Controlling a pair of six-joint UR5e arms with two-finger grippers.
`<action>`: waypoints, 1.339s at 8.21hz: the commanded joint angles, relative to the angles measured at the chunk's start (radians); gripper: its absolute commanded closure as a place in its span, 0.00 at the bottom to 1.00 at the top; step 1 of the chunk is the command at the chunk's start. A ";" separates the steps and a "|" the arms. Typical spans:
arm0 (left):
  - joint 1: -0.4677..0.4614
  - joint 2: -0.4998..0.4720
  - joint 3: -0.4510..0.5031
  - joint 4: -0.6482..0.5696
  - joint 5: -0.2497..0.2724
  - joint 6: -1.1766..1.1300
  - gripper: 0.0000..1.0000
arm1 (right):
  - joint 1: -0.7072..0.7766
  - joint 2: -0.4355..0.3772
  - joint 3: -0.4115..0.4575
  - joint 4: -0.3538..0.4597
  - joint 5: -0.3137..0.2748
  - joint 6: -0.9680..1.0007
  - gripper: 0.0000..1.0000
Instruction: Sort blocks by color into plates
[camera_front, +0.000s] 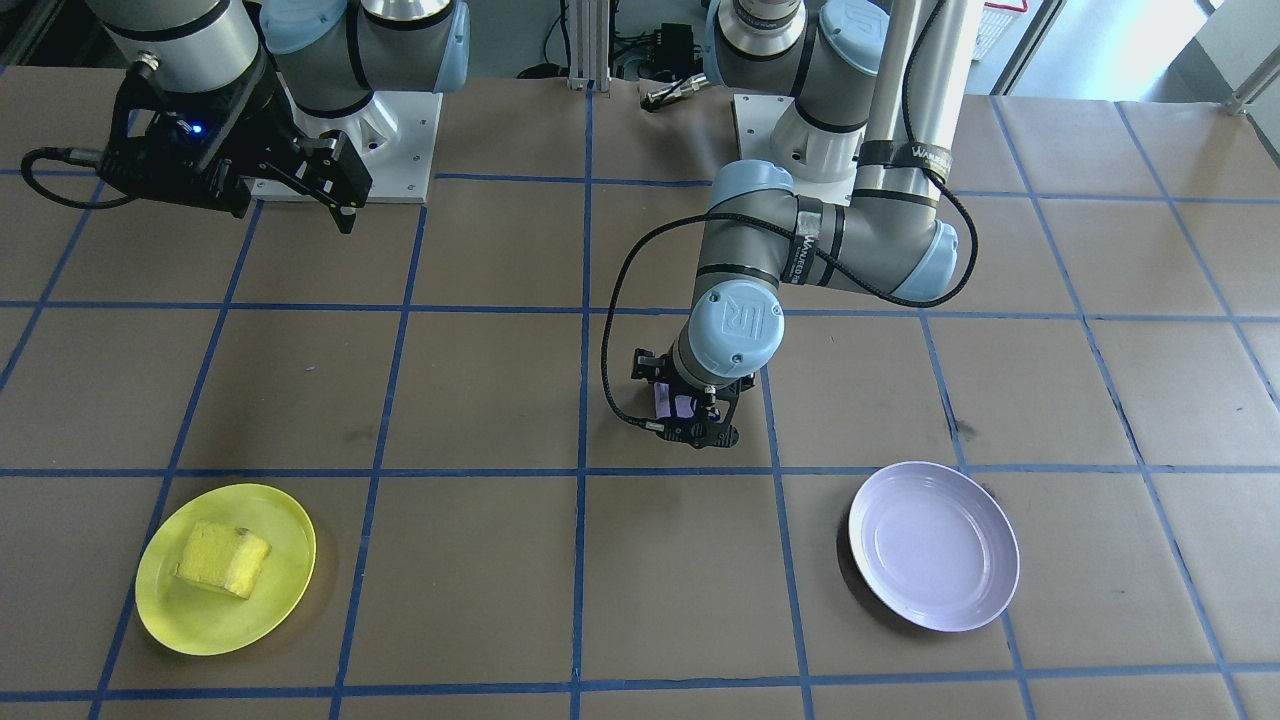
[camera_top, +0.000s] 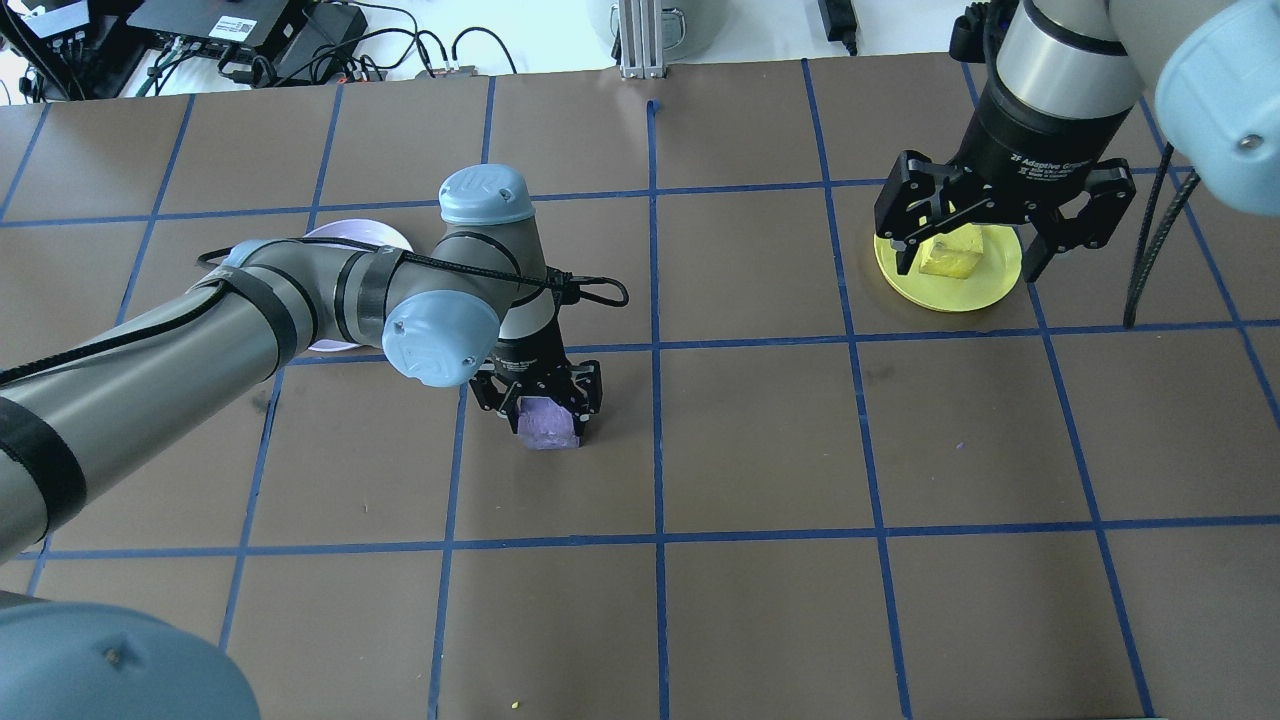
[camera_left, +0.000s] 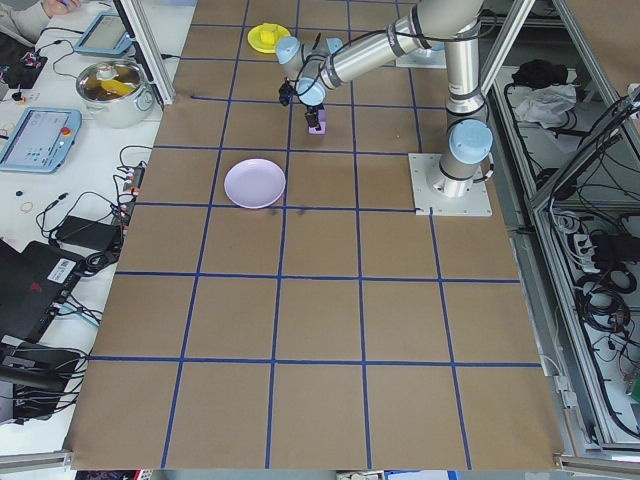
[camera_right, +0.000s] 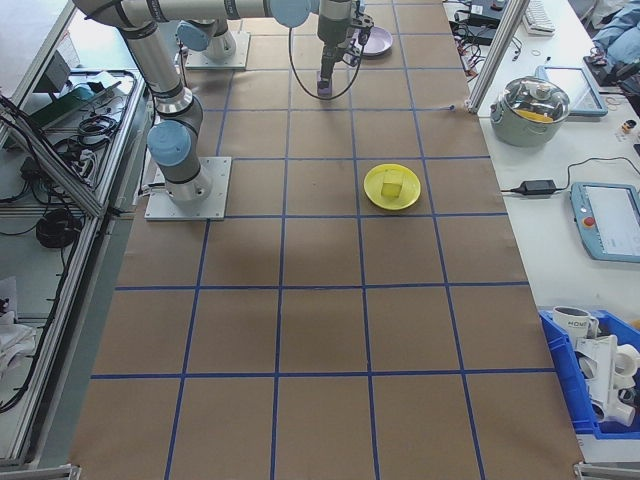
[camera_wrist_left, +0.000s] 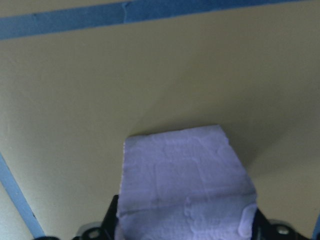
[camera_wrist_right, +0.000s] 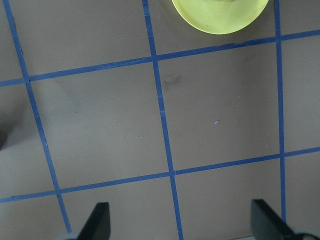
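With yellow block (camera_front: 222, 559) lying in yellow plate (camera_front: 170, 620), left hand (camera_top: 541, 412) down on desk (camera_top: 760, 440), clamped on purple block (camera_top: 546, 424) near centre. Lavender plate (camera_front: 935, 546) close by, apart from block. Right hand (camera_top: 982, 225) raised over yellow plate, fingers (camera_wrist_right: 97, 220) spread apart, holding nothing.

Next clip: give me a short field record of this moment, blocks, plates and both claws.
yellow block: lying in the yellow plate
purple block: between the left claw's fingers, on or just above the table
lavender plate: empty
left claw: shut on the purple block
right claw: open, raised, holding nothing
left to do: purple block into lavender plate
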 joint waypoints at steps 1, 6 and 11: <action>0.003 0.022 0.007 -0.031 0.003 -0.003 1.00 | 0.000 0.000 0.002 0.001 0.000 -0.001 0.00; 0.243 0.107 0.255 -0.206 0.135 0.177 1.00 | 0.000 0.002 0.004 0.001 -0.002 -0.001 0.00; 0.428 -0.112 0.432 -0.102 0.132 0.362 1.00 | 0.000 0.002 0.004 0.001 -0.007 -0.001 0.00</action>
